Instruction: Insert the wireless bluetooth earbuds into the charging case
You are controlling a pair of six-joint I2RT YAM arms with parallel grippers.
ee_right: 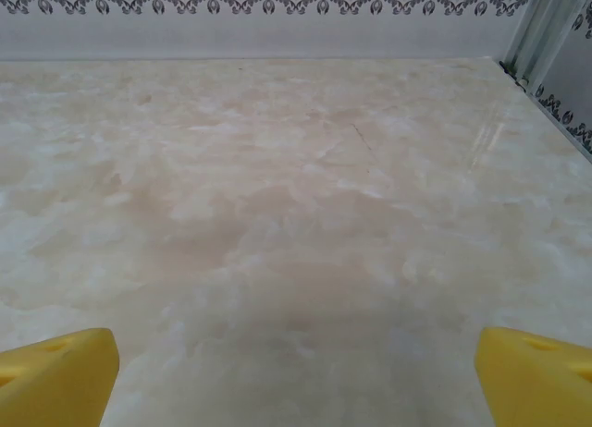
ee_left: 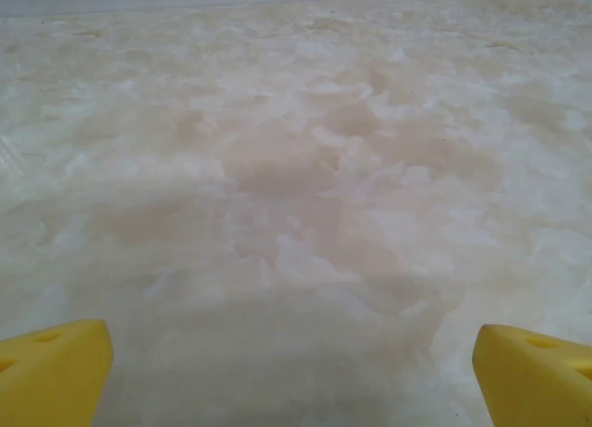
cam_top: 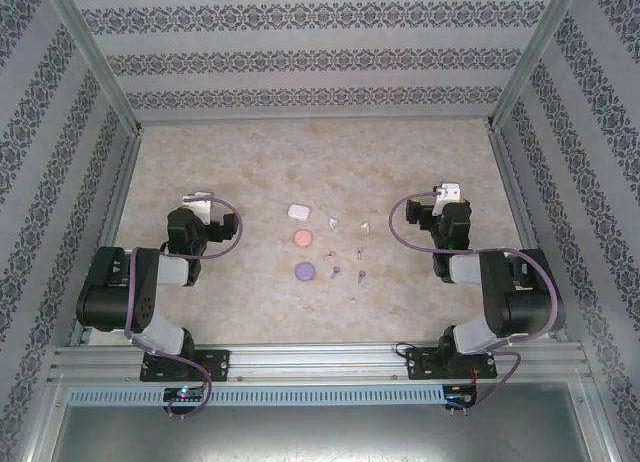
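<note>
**Top view.** The left gripper (cam_top: pixel 199 196) and right gripper (cam_top: pixel 447 193) sit at the left and right sides of the table (cam_top: pixel 250 162), both aimed toward the far side. Three cases form a near-to-far column at mid-table: the white case (cam_top: pixel 298 211) is farthest, the pink case (cam_top: pixel 301 238) is in the middle, and the purple case (cam_top: pixel 305 272) is nearest. The earbuds (cam_top: pixel 337 272) are scattered just right of that column, each one apart from the cases and none seated in one. They lie left of the right gripper and slightly nearer than it, and they are well right of the left gripper. By my judgement the right arm has the shorter reach to the buds and the left arm the shorter reach to the cases. The buds are too small here to tell which way their stems point.

**Left wrist.** The left gripper (ee_left: pixel 291 353) has its yellow fingers (ee_left: pixel 55 372) spread wide to the lower corners, with nothing held and bare table ahead.

**Right wrist.** The right gripper (ee_right: pixel 296 353) is the same, its yellow fingers (ee_right: pixel 55 376) wide apart and nothing held. It faces the far wall, so it would need to swing left toward the buds.
</note>
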